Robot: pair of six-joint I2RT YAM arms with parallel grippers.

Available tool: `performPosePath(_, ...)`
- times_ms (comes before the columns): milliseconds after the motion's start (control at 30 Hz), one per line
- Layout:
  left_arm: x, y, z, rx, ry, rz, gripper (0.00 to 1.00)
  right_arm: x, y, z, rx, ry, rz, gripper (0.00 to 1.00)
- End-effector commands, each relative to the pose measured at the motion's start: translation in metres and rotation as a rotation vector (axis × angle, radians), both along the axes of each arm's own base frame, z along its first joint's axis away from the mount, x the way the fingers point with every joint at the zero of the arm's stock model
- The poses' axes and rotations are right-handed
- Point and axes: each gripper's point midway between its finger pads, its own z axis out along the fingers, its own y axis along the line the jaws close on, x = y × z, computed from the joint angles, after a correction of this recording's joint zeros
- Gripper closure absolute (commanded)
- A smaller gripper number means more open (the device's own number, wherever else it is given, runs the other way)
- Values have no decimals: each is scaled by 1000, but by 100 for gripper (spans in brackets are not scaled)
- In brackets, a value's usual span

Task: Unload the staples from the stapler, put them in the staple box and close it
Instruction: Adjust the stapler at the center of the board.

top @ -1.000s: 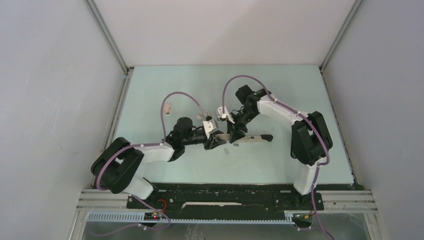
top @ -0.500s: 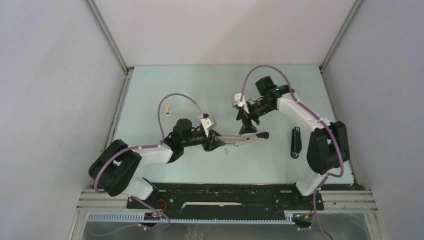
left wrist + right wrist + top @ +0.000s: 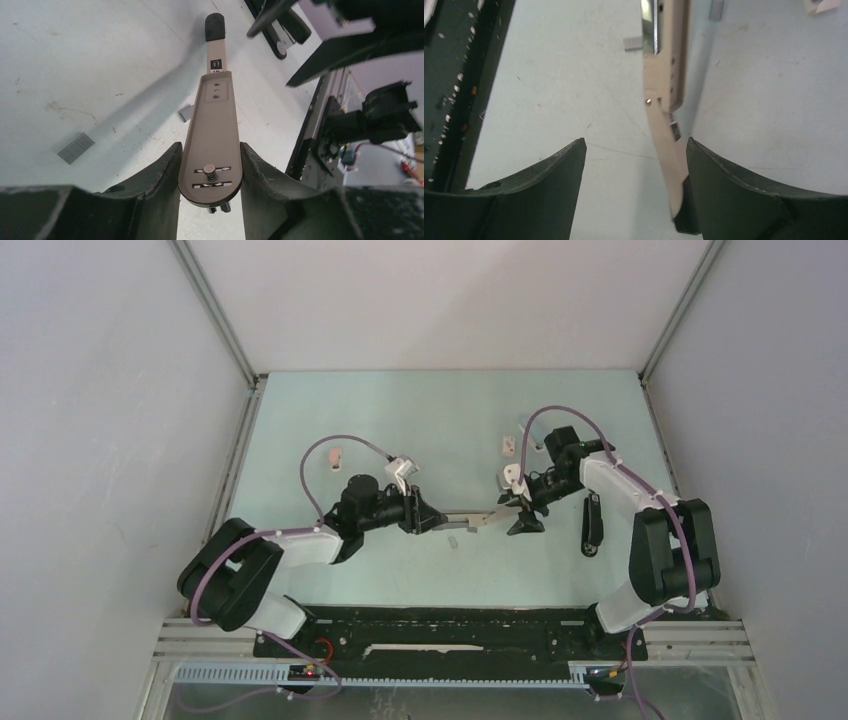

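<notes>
Meanwhile, the stapler [image 3: 214,115] hangs clamped above loose staples [image 3: 76,148].
Left end effector [image 3: 210,152] pinches its rear; right end effector [image 3: 634,150] stands spread around its black tip; staples lie on the counter [image 3: 75,60].

Staples [image 3: 76,148], black bar [image 3: 592,523] on table [image 3: 330,410]

The left arm [image 3: 300,540] and right arm [image 3: 622,482] share white link shells and bulky black joint housings. A lilac cable [image 3: 340,438] arcs off each towards twelve o'clock. The camera blocks [image 3: 400,468] are white. The left claw [image 3: 440,520] and right claw [image 3: 525,525] have matt dark fingers [image 3: 549,192], inner edges curved.
</notes>
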Motion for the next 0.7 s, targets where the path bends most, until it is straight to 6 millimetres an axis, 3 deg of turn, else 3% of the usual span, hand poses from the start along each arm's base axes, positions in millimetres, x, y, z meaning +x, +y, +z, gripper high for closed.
performPosePath(0,17,3,20,-133,113,139,100,30,-4,-3,-16,-217,-14,19)
performPosePath(300,32,-2,15,-211,294,186,100,56,11,-17,-55,-371,-68,16)
performPosePath(667,36,-1,11,-220,335,195,100,66,23,-60,-158,-375,-33,19)
